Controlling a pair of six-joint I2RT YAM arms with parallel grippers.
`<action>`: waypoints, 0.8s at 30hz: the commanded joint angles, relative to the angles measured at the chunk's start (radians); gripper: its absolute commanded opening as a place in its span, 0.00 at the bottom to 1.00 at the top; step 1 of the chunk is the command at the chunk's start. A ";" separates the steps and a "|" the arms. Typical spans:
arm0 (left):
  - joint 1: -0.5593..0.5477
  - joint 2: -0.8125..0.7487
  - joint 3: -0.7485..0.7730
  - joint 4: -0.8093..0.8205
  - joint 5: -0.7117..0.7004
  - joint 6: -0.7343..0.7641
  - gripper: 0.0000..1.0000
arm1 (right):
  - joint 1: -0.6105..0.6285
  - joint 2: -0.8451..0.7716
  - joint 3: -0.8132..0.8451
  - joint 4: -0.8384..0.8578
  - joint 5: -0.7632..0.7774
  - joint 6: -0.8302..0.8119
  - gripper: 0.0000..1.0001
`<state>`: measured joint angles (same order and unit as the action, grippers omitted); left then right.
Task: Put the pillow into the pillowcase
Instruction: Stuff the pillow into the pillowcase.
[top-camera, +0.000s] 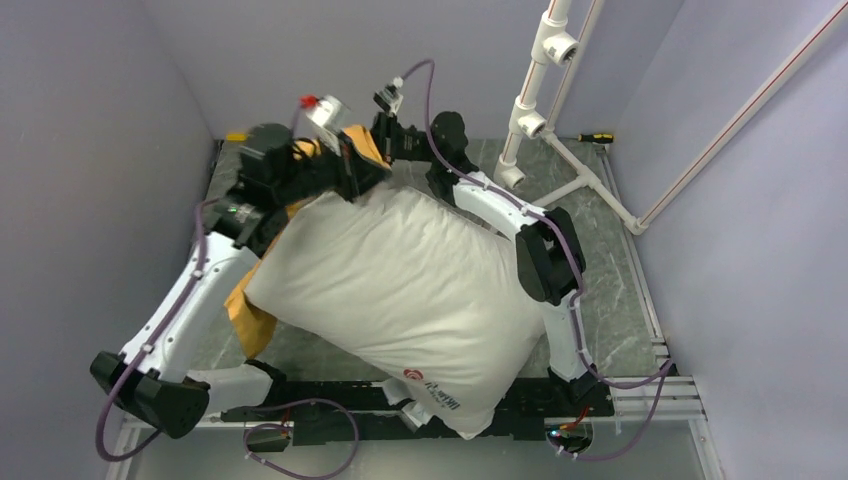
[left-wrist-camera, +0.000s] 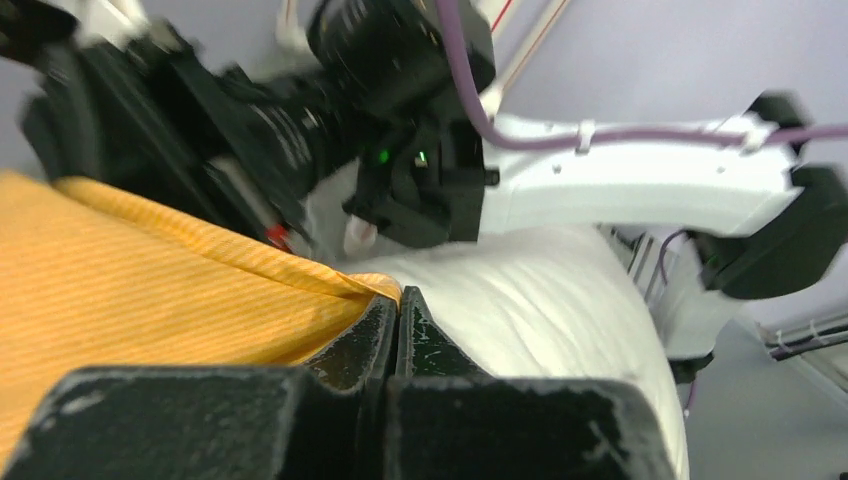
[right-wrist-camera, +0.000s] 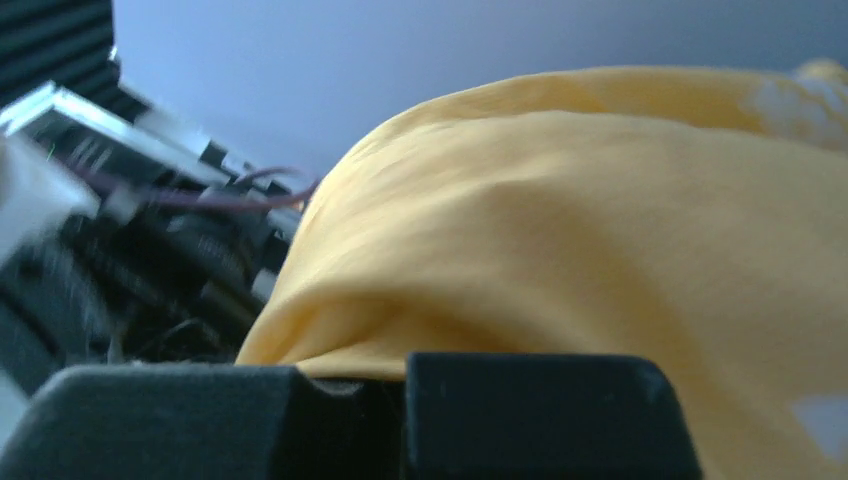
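The plump white pillow (top-camera: 400, 285) lies diagonally across the table, its red logo (top-camera: 413, 375) at the near end by the arm bases. The pillowcase shows only its orange side: one fold (top-camera: 250, 318) sticks out under the pillow's left edge, and a bunch (top-camera: 365, 143) is raised at the pillow's far end. My left gripper (top-camera: 352, 165) is shut on the orange hem (left-wrist-camera: 340, 285), right beside the pillow (left-wrist-camera: 550, 310). My right gripper (top-camera: 385, 140) faces it closely from the right. Orange cloth (right-wrist-camera: 560, 230) fills its view and runs into the shut right gripper (right-wrist-camera: 400, 365).
A white pipe frame (top-camera: 530, 110) stands at the back right with a screwdriver (top-camera: 595, 138) beside it. Grey walls close in on the left, back and right. The dark marbled table (top-camera: 620, 300) shows to the right of the right arm (left-wrist-camera: 640, 180).
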<state>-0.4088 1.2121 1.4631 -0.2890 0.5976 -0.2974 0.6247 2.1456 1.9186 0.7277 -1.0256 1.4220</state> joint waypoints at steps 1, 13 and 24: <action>-0.222 -0.009 -0.135 0.020 0.042 -0.019 0.00 | -0.053 -0.009 -0.196 0.176 0.233 0.164 0.00; -0.604 0.262 0.203 -0.081 -0.066 0.134 0.00 | -0.106 0.159 0.239 0.068 0.174 0.206 0.00; -0.604 0.047 -0.092 -0.282 -0.710 -0.027 0.00 | -0.126 0.024 -0.154 0.086 0.129 0.163 0.00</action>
<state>-0.9848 1.3457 1.4143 -0.4408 0.0750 -0.2226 0.5087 2.2559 1.8591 0.7780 -0.9699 1.5997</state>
